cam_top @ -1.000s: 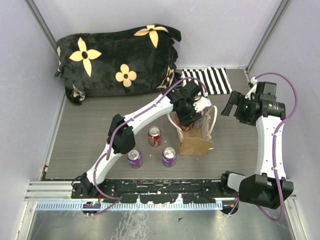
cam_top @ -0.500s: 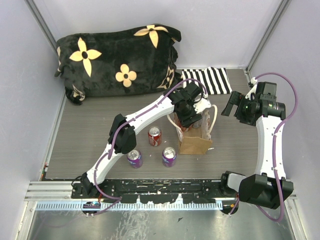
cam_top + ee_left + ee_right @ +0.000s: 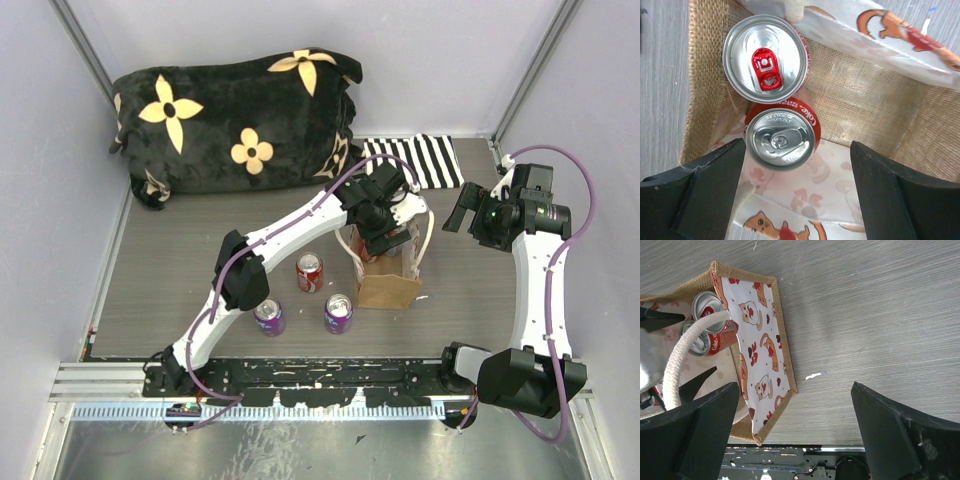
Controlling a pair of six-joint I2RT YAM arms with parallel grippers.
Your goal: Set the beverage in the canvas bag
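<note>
Left jaws spread, Coke can between them (upright), inside canvas bag

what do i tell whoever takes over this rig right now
Left tool: open, over the mouth of the canvas bag, gripping nothing.
Right tool: open and empty, in the air to the right of the bag.
In the bag: a red-tab can and a Coke can.
On the table, left of the bag: a red can, a left purple can, a right purple can.
Done: beverage is in the bag, released.
Left: lift the left tool clear; then put the three cans on the table into the bag.
</note>
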